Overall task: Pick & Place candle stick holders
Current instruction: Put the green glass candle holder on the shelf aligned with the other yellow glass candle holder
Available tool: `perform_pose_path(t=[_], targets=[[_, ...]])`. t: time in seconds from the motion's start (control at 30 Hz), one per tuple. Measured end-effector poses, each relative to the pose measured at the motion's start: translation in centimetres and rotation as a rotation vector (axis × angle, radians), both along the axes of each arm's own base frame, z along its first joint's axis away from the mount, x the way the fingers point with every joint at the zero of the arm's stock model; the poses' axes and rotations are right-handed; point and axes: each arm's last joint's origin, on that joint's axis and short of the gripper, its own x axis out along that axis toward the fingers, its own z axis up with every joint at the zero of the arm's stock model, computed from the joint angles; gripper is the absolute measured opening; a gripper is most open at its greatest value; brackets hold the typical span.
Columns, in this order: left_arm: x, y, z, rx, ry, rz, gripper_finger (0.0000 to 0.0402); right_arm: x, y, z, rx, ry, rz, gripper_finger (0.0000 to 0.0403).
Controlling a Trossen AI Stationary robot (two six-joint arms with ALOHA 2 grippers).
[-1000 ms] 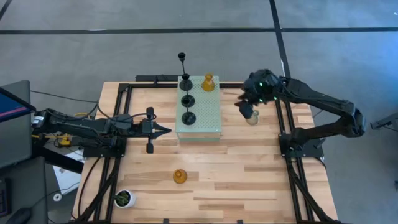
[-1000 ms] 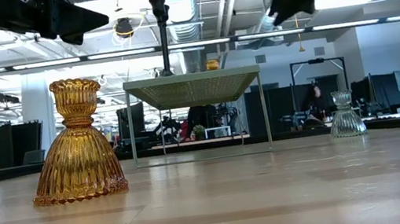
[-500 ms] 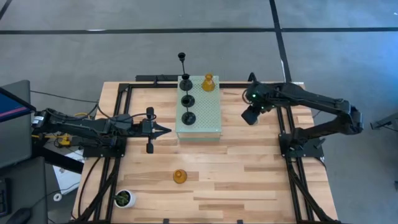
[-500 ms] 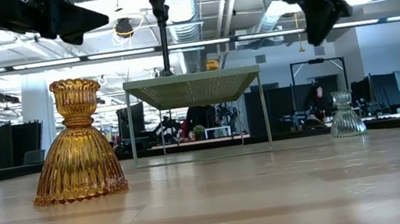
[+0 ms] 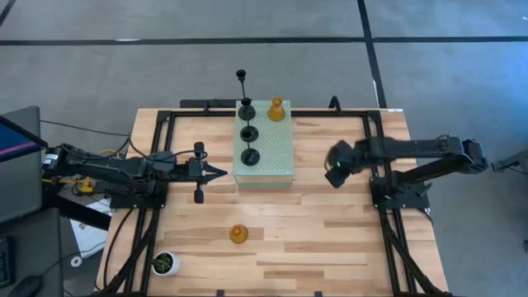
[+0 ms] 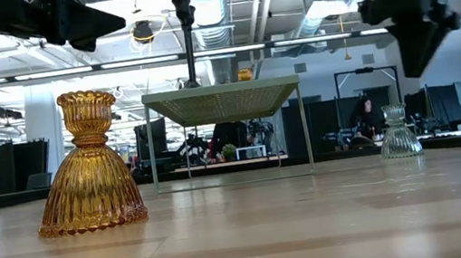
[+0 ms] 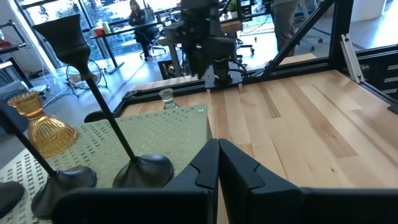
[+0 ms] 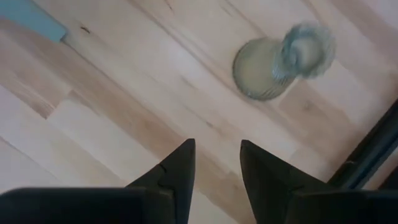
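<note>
Right gripper (image 8: 214,163) shifted, pale holder (image 8: 281,62) beyond jaws

Three black holders (image 5: 250,134), two amber (image 5: 238,234), one pale (image 8: 278,61).

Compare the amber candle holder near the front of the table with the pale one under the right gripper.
The amber holder is golden; the pale holder is clear grey-green. The amber holder stands alone on the near part of the table; the pale holder stands by the right frame rail, with the right gripper above it, fingers apart. Both stand upright, ribbed and bell-shaped.
</note>
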Motion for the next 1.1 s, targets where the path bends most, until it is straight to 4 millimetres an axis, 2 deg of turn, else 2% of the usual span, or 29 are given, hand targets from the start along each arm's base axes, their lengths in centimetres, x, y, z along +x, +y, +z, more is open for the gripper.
perform_pose_path(t=[0.27, 0.43, 0.53, 0.83, 1.1], targets=[[0.0, 0.0, 0.0, 0.021, 0.002, 0.002, 0.001, -1.5, 5.0, -3.0, -0.102, -0.183, -0.11, 0.0118], [0.0, 0.0, 0.0, 0.021, 0.001, 0.002, 0.001, -2.7, 6.8, -4.2, -0.229, -0.292, -0.129, 0.0118], [0.0, 0.0, 0.0, 0.021, 0.001, 0.002, 0.001, -3.1, 7.1, -4.7, -0.267, -0.382, -0.211, 0.0118], [0.0, 0.0, 0.0, 0.022, 0.002, 0.002, 0.001, -4.2, 6.6, -8.8, -0.351, -0.327, -0.287, 0.0118], [0.0, 0.0, 0.0, 0.022, 0.001, 0.002, 0.001, -3.2, 5.7, -10.9, -0.414, -0.291, -0.31, 0.0119]])
